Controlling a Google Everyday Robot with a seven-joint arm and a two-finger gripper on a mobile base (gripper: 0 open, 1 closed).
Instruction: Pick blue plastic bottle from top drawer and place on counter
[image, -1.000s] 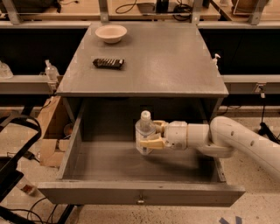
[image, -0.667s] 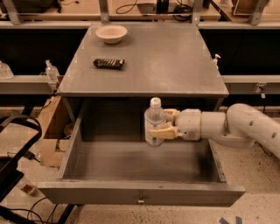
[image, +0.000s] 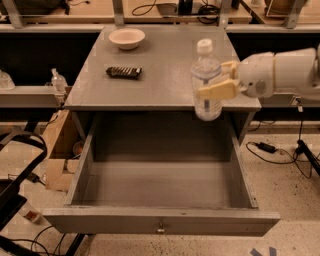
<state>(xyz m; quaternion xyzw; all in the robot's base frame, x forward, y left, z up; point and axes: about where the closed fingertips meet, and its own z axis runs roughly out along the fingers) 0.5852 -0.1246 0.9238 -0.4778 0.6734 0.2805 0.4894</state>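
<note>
drawer (image: 160, 220) pulled open, nearest me | bottle (image: 206, 75) upright in the air at counter's (image: 165, 85) front right corner, gripper (image: 216, 80) pinching its middle from the right | likely light, thin-walled, slippery; label band is the grip, squeeze gently | bar (image: 123, 72) left-centre | bowl (image: 127, 38) back left corner

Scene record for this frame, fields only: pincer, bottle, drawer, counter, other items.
pincer: shut on blue plastic bottle, at front right edge of counter, reaching in from the right
blue plastic bottle: upright, in the air, not set down
top drawer: pulled open
counter: holds white bowl at back left, dark wrapped bar nearer the front
task state: bottle out of drawer, placing not yet done
</note>
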